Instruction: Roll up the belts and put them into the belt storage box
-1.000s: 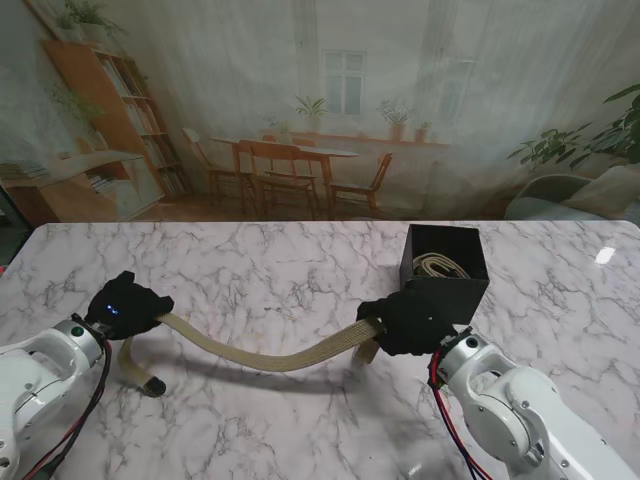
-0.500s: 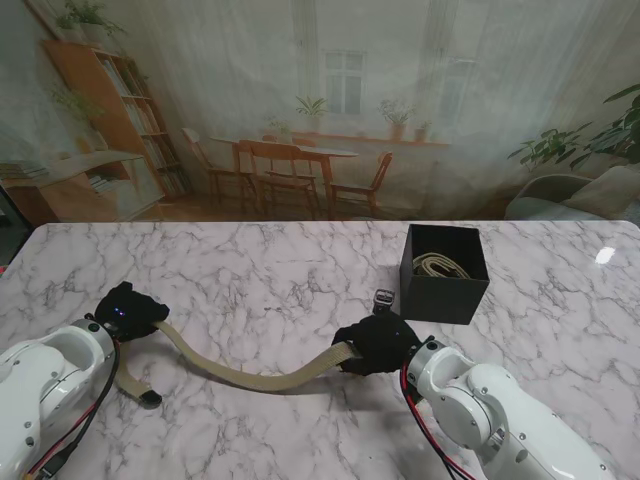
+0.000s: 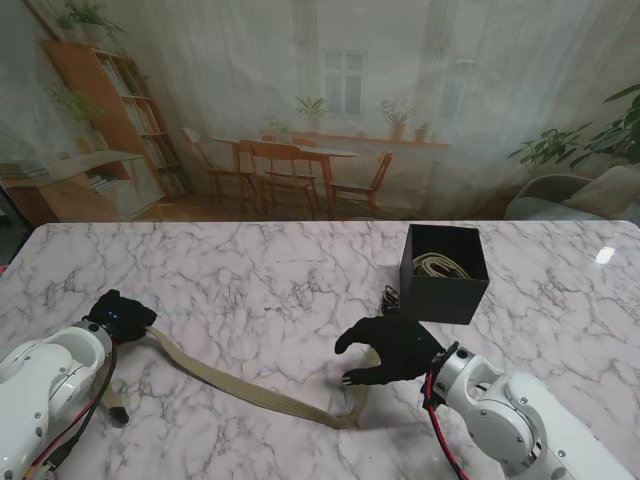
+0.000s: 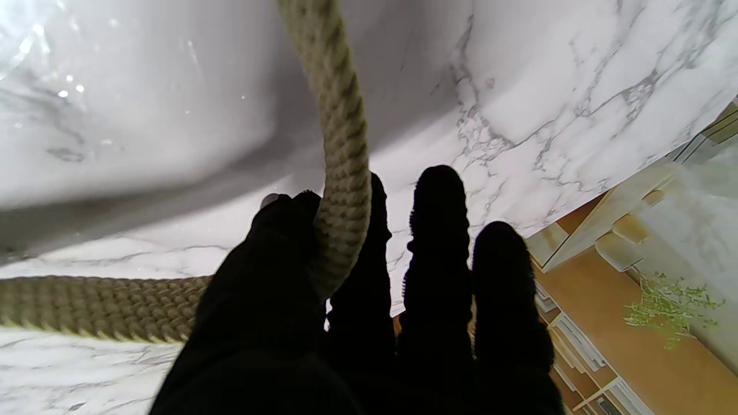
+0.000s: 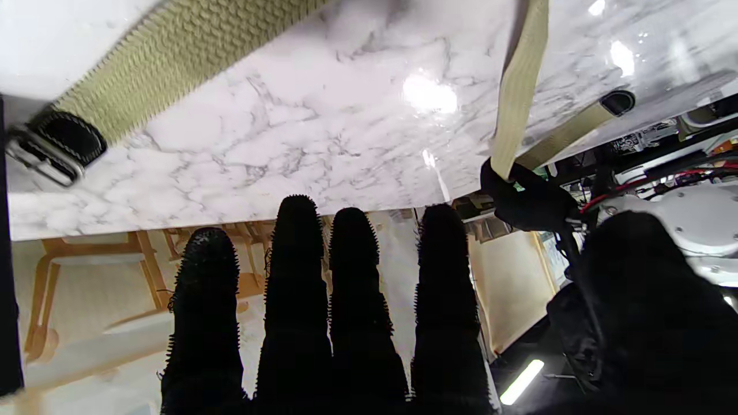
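On the marble tabletop (image 3: 250, 280), the right hand (image 3: 390, 350) has just let go, fingers spread; the woven belt (image 3: 250, 390) lies slack, left hand (image 3: 120, 315) still gripping it, so rolling must restart.

Belt (image 3: 250, 392), tan woven webbing, unrolled: one end pinched in left hand (image 3: 118, 314), remainder slack beneath open right hand (image 3: 392, 348); black storage box (image 3: 444, 272) just beyond it.

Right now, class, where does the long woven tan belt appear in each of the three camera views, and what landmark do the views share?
Stand view: the long woven tan belt lies on the white marble table, running from the left hand to a bend nearer to me than the open right hand.
Left wrist view: the belt passes between the gloved fingers.
Right wrist view: the belt crosses the marble, buckle end visible.
Shared landmark: the marble table.
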Motion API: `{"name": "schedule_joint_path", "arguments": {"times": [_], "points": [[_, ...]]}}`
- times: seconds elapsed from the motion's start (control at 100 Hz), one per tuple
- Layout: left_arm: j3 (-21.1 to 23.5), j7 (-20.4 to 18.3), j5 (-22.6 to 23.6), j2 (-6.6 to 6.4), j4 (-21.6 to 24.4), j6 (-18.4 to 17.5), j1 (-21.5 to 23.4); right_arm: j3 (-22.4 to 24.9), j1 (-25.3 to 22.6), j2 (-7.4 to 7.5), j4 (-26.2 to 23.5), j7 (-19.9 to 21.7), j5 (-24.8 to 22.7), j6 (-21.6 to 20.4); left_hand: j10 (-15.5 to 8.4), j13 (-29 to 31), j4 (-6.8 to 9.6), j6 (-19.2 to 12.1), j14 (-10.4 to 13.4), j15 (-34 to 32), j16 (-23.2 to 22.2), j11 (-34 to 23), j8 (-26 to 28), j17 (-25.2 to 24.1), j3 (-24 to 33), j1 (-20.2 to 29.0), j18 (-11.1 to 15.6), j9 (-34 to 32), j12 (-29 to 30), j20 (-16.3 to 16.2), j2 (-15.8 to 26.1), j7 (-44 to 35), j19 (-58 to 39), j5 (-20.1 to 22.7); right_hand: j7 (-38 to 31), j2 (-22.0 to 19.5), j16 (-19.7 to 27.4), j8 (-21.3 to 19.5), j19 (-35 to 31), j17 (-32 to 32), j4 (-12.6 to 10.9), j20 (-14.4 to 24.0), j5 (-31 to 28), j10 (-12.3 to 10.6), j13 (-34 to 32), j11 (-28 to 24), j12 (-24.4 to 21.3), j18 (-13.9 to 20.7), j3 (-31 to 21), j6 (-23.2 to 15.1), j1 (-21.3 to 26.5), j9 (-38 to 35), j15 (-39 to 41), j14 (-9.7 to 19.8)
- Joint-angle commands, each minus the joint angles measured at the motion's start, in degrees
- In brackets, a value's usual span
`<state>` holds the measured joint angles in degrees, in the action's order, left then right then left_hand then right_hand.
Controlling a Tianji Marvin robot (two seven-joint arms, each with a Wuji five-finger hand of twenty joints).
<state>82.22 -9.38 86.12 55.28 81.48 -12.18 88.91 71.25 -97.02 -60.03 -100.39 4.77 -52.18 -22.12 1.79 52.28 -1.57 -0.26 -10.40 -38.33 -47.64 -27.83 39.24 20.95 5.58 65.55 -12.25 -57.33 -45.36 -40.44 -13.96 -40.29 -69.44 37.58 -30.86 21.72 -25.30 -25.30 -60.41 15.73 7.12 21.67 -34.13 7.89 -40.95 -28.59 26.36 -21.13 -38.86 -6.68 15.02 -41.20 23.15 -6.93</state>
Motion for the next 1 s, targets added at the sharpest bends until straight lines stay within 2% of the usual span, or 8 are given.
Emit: {"name": "schedule_joint_path", "arguments": {"times": [0.0, 0.1, 0.17, 0.3, 0.43, 0.58, 0.89, 0.99], "points": [[-0.14, -1.03, -0.09, -0.19, -0.53, 0.34, -0.33, 0.36, -0.46, 0.11, -0.4, -3.01, -2.21, -0.31, 0.16, -0.64, 1.41, -0.51, -0.28, 0.78, 0.22, 0.21, 0.12, -0.81, 0.74, 3.31, -0.14, -0.1, -1.02, -0.41, 1.61, -1.1, 0.61, 1.5, -0.11, 1.44, 1.35, -1.21, 1.19, -1.41, -1.28, 0.87, -0.5, 0.44, 2.53, 0.89, -1.09, 1.16, 0.79, -2.77, -1.75, 2.1, -1.23, -0.23], [-0.06, -1.17, -0.18, -0.17, -0.4, 0.26, -0.27, 0.99, -0.2, 0.4, -0.67, -1.88, -3.72, -0.29, 0.14, -0.64, 1.42, -0.49, -0.26, 0.78, 0.21, 0.21, 0.1, -0.86, 0.71, 3.34, -0.18, -0.07, -1.01, -0.43, 1.63, -1.16, 0.66, 1.51, 1.71, 2.61, 4.22, -0.7, 3.96, -3.55, -1.37, 0.4, 2.44, 0.99, 5.79, 3.99, -3.49, 1.37, -1.23, -3.98, -0.04, 4.84, -5.28, -0.97], [0.03, -1.02, -0.11, -0.18, -0.42, 0.22, -0.29, 0.67, 0.68, 0.86, -0.45, 1.18, -4.43, -0.22, 0.07, -0.66, 1.42, -0.47, -0.2, 0.81, 0.22, 0.2, 0.09, -0.85, 0.68, 3.34, -0.13, -0.06, -1.01, -0.42, 1.67, -1.18, 0.71, 1.49, 4.0, 5.23, 6.79, 0.43, 6.6, -5.64, -1.43, -0.1, 6.08, 1.59, 9.3, 6.61, -5.58, 1.65, -4.34, -5.65, 2.15, 8.69, -9.12, -1.65], [0.66, -0.59, -0.04, -0.16, -0.2, 0.07, -0.02, -0.18, 2.48, 2.08, -0.12, 6.69, -8.9, -1.54, 0.09, -0.65, 1.41, -0.44, -0.28, 0.82, 0.22, 0.21, 0.05, -0.88, 0.56, 3.29, -0.1, -0.02, -1.0, -0.43, 1.63, -1.19, 0.79, 1.38, 5.38, 9.99, 10.13, 1.8, 10.16, -6.92, -1.58, -1.04, 10.21, 2.5, 13.09, 9.38, -9.19, 2.5, -10.02, -8.59, 2.31, 14.16, -13.02, -1.96], [1.23, -0.26, 0.01, -0.17, -0.18, -0.13, 0.2, -2.35, 4.01, 2.46, 1.76, 7.75, -9.92, -1.6, 0.04, -0.73, 1.44, -0.46, -0.27, 0.84, 0.21, 0.21, 0.0, -0.93, 0.54, 3.36, -0.1, 0.02, -0.99, -0.45, 1.7, -1.2, 0.85, 1.31, 2.12, 13.05, 11.14, 0.48, 11.32, -7.41, -1.31, -1.7, 7.32, 2.8, 14.49, 9.57, -10.7, 2.8, -12.09, -11.86, 3.56, 15.92, -13.79, -2.05], [1.58, -0.14, -0.05, -0.13, -0.03, -0.06, 0.5, -5.38, 5.84, 2.66, 4.17, 7.2, -10.56, -1.44, 0.03, -0.79, 1.47, -0.51, -0.31, 0.86, 0.22, 0.21, 0.0, -1.08, 0.53, 3.41, -0.15, 0.03, -0.97, -0.45, 1.74, -1.23, 0.95, 1.29, -0.99, 13.82, 11.54, -1.12, 11.51, -7.51, -0.7, -2.03, 4.2, 2.99, 14.83, 9.26, -11.49, 2.81, -11.43, -14.25, 3.85, 16.54, -13.73, -2.12], [1.32, 0.18, -1.12, -0.08, -0.55, -0.09, 0.33, -10.46, 9.41, 3.14, 7.66, 8.71, -10.15, -0.8, -0.07, -0.8, 1.47, -0.43, -0.32, 0.85, 0.23, 0.22, 0.02, -1.14, 0.45, 3.4, -0.29, 0.03, -0.95, -0.52, 1.74, -1.26, 0.98, 1.26, -3.25, 15.4, 12.15, -2.09, 11.16, -7.15, -0.4, -2.55, 1.33, 2.65, 14.9, 8.96, -12.64, 3.01, -12.2, -13.98, 4.86, 16.52, -13.56, -2.04], [1.28, 0.12, -1.19, -0.06, -0.53, -0.02, 0.37, -11.83, 10.38, 3.16, 9.17, 7.61, -10.72, -0.51, 0.04, -0.8, 1.49, -0.4, -0.38, 0.85, 0.23, 0.24, 0.03, -1.16, 0.47, 3.48, -0.24, 0.08, -0.94, -0.52, 1.71, -1.29, 1.02, 1.29, -5.99, 17.17, 12.53, -3.5, 10.49, -6.52, -0.25, -3.0, -1.13, 1.5, 13.79, 8.36, -13.05, 2.99, -13.92, -14.62, 6.11, 15.3, -13.1, -1.82]]}}
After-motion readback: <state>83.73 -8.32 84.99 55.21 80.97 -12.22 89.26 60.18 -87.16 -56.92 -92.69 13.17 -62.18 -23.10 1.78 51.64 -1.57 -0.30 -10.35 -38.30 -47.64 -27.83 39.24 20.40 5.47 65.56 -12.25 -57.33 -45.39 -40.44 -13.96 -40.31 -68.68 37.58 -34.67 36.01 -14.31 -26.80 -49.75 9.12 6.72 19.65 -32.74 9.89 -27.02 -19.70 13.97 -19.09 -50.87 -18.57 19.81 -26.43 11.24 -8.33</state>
